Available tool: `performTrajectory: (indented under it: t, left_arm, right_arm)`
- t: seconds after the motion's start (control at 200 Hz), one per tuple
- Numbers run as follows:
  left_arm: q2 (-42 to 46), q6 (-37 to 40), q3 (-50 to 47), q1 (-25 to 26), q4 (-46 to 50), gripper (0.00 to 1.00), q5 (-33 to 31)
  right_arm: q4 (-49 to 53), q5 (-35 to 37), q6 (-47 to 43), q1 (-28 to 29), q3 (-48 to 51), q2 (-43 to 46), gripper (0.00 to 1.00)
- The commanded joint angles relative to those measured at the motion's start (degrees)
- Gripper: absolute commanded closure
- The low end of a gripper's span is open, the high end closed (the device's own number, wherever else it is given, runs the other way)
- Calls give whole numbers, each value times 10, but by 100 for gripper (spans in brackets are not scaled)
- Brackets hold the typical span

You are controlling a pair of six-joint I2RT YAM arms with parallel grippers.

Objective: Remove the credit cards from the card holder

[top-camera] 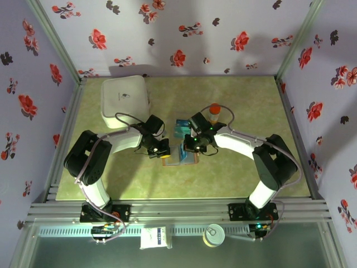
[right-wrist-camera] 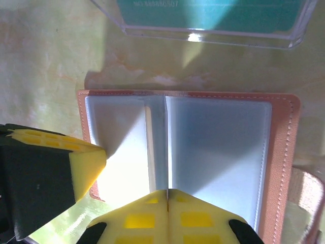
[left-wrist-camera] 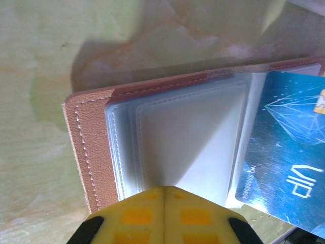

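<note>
Ward: Count first.

Obs: One card holder (right-wrist-camera: 282, 152), lying open and flat mid-table, clear pocket leaves facing up, brown stitched rim around them. One blue card (left-wrist-camera: 289, 142) marked VIP was held up over the holder by the right gripper, at the right of the left wrist view. One clear case (right-wrist-camera: 213, 33) with a teal card (right-wrist-camera: 213, 10) inside. Could not tell how many were stacked there. Two grippers.

Ward: Their state?

Obs: The left gripper (left-wrist-camera: 165, 203) was clenched, yellow pads flush together at the near edge of the pocket leaves. The right gripper (right-wrist-camera: 166, 208) was clenched too, its seam in line with the blue card, held on edge between its fingers. Could not tell whether the left one had plastic pinched.

Ward: Edges and room?

Obs: The grippers sat close together, both over the holder, the right one at its fold and the left pads over its left pocket leaf. The clear case lay just beyond the holder's far edge, with a strip of bare table (top-camera: 245, 106) between. There was open green surface on the near side and to the right.

Ward: Anything else about?

Obs: One white square box (top-camera: 125, 99) at the far left corner, well apart. One orange-capped bottle (top-camera: 214, 113) stood upright just behind the right arm. Off the table's near edge—one white packet (top-camera: 155, 238) and one round tin (top-camera: 213, 234).
</note>
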State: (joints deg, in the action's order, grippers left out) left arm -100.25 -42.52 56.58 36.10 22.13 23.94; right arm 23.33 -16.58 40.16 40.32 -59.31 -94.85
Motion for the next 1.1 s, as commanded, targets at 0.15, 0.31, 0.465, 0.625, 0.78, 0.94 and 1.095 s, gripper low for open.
performTrajectory:
  t: [0.15,0.31,0.465,0.625,0.78,0.94,1.095]
  left_arm:
    - [-6,20,12,-7,20,98,-6]
    - [-4,21,5,-8,17,98,-8]
    - [-3,21,1,-11,13,98,-10]
    - [3,23,0,-15,14,98,-11]
    - [10,26,-2,-21,19,98,-14]
    - [18,28,-1,-23,20,98,-11]
    - [27,30,3,-27,21,95,-10]
  right_arm:
    - [78,43,-90,-1,-40,39,99]
    - [116,28,-228,-2,-77,36,98]
    - [158,61,-366,-15,-110,35,99]
    - [191,55,-499,-41,-159,18,100]
    - [231,57,-646,-44,-212,-9,100]
    - [274,47,-734,-51,-283,-60,100]
    - [319,28,-796,-63,-368,-122,100]
